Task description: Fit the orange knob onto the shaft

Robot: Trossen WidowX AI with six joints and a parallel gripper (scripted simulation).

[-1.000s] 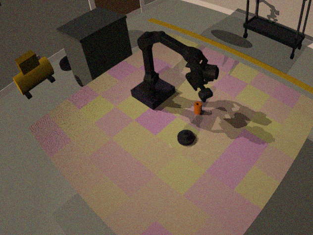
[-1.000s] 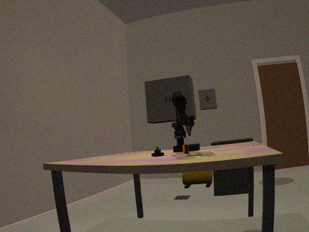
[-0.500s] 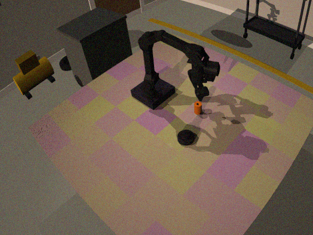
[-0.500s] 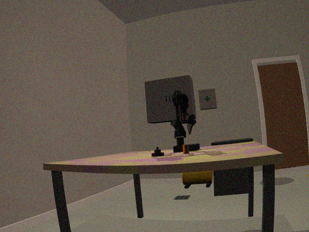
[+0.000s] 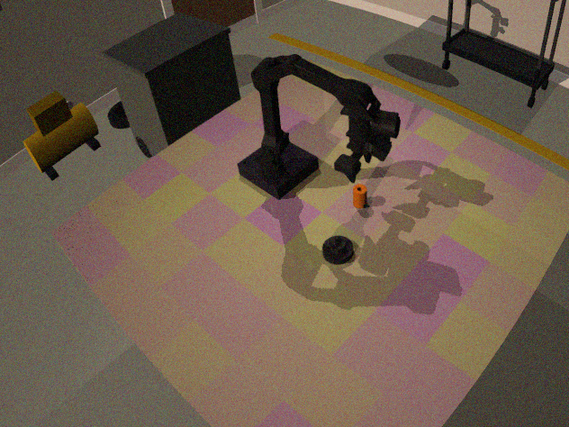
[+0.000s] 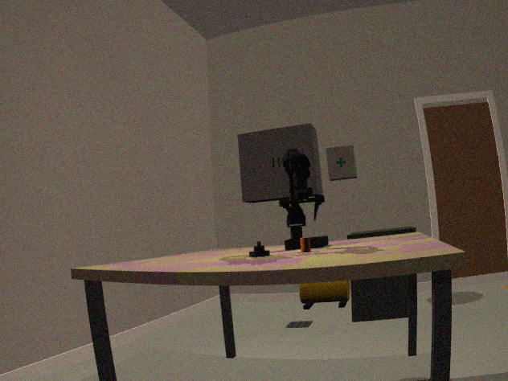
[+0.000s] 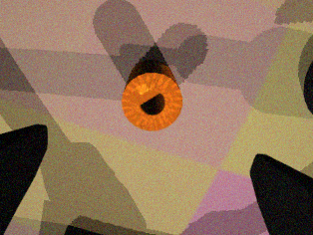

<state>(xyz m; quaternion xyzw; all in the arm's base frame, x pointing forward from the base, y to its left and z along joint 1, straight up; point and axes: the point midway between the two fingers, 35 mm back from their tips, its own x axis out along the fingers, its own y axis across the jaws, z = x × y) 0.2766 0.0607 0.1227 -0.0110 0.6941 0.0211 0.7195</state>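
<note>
The orange knob (image 5: 359,199) (image 6: 305,245) (image 7: 131,111) stands upright on the table. In the wrist view its D-shaped hole shows, with the flat side toward the upper left. My gripper (image 5: 360,169) (image 7: 153,150) is open and empty, above the knob; in the wrist view the knob lies beyond the line between the fingertips. The dark round pedestal (image 5: 338,257) (image 6: 259,253) stands apart from the knob, with its shaft (image 6: 259,244) bare and upright. The shaft's flat side cannot be made out.
The patchwork table top (image 5: 221,294) (image 6: 184,264) carries the arm's dark base (image 5: 277,172), behind the knob and pedestal in the top view. A dark cabinet (image 5: 193,82), a yellow tank (image 5: 61,138) and a black cart (image 5: 498,52) stand beyond the table.
</note>
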